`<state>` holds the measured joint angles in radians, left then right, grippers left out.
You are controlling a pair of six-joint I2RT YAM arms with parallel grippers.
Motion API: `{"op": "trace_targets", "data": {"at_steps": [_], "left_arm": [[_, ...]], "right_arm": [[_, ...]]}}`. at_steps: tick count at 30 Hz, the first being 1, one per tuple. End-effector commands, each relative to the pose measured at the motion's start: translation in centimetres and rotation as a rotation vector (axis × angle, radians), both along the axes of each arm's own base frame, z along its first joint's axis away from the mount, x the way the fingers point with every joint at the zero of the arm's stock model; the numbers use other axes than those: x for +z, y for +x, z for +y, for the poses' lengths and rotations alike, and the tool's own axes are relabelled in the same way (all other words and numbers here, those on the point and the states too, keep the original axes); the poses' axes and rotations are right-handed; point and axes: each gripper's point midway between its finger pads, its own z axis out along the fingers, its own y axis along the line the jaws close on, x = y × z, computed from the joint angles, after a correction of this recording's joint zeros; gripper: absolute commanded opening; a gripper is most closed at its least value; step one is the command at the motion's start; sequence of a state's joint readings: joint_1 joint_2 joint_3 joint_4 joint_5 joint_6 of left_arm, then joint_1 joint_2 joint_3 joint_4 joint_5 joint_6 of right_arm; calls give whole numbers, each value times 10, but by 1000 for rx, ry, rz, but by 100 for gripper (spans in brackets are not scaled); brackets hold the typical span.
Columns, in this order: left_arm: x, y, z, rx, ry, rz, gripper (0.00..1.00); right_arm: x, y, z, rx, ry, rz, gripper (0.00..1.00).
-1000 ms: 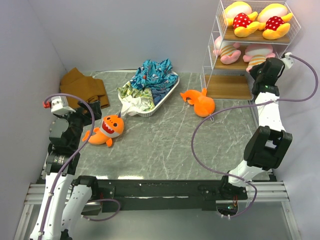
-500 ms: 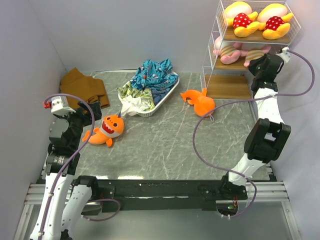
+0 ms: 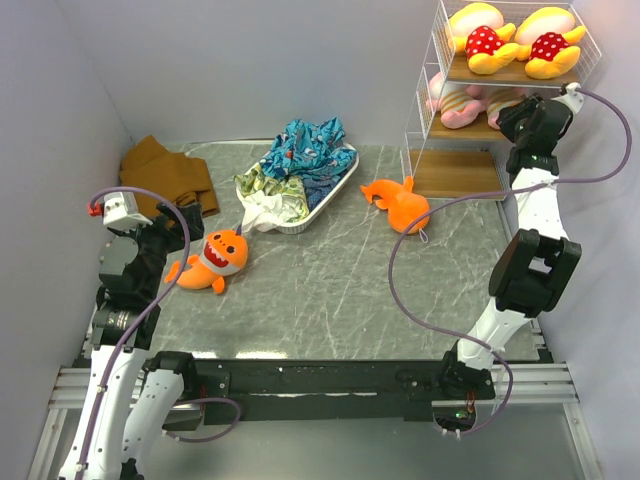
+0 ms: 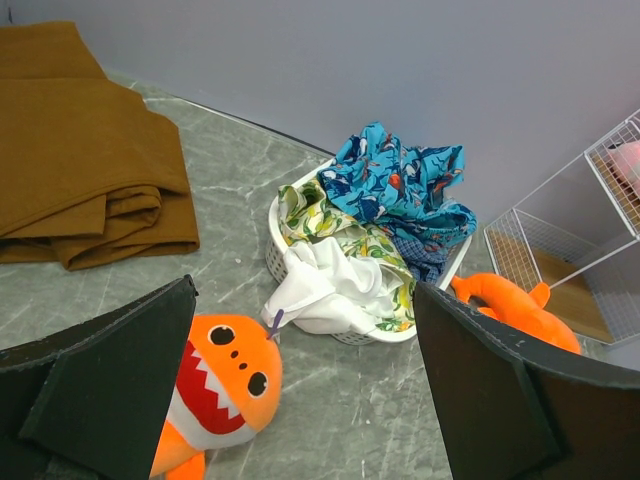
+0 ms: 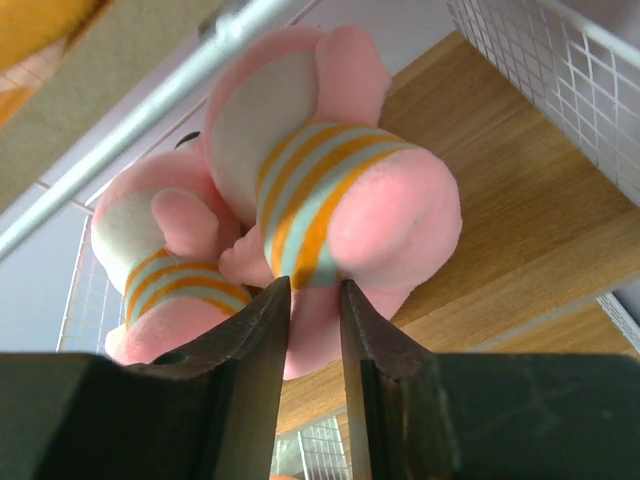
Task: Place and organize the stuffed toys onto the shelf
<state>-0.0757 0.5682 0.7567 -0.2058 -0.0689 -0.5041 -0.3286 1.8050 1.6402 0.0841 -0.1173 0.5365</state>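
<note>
So the shelf [image 3: 455,170] sits at the far right corner of the bench [image 3: 330,290], with both yellow toys [image 3: 480,35] side by side on the top board and both pink toys [image 5: 340,190] on the middle board, touching each other. The right end effector [image 5: 312,290] is right up against the nearer pink one, fingers only a narrow gap apart with pink plush showing between them; can't tell if it's actually pinching. One orange shark [image 3: 400,203] lies on the bench just in front of the shelf, the other shark [image 3: 215,258] near the left end effector [image 4: 302,290], which hangs wide open above it. Between them are a white tray [image 3: 325,200] of patterned cloth [image 3: 300,150] and, far left, a folded brown cloth [image 3: 165,175].
</note>
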Motion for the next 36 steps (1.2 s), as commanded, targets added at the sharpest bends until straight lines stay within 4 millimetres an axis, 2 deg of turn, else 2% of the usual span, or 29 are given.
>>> {"op": "trace_targets", "data": {"at_steps": [1,11,17,18,20,21,23,24,25,27,28,29,31,34,36], "left_arm": [[12,0,-1,-7,19,-39,96],[12,0,-1,-7,19,-39,96],[13,0,0,-4,15,-40,96],[13,-1,0,-2,15,-42,96],[13,-2,1,2,11,-45,96],[12,-2,1,5,11,-43,97],[12,-1,3,15,5,-42,97],[11,-1,3,18,6,-37,96],[10,-1,3,19,3,-33,97],[10,-1,5,30,0,-31,96],[8,0,6,36,-4,-25,96],[7,0,8,53,-9,-21,97],[4,2,12,79,-23,-9,96],[-13,5,26,182,-91,57,97],[-38,5,35,270,-173,156,96]], "right_arm": [[35,6,-1,26,-39,-78,36],[35,5,-1,18,-24,-83,48],[42,-11,2,1,3,-93,58],[51,-17,3,-7,-1,-107,58],[45,-24,5,-14,12,-97,59],[52,-30,7,-17,19,-109,59],[41,-36,9,-18,39,-86,59],[44,-42,12,-19,53,-93,59],[34,-46,14,-16,68,-74,59],[38,-54,21,-5,78,-84,59],[30,-57,24,2,87,-69,59],[36,-63,28,7,84,-79,59],[32,-67,38,27,85,-64,59],[30,-71,63,104,91,-28,59],[27,-76,81,157,69,8,59]]}}
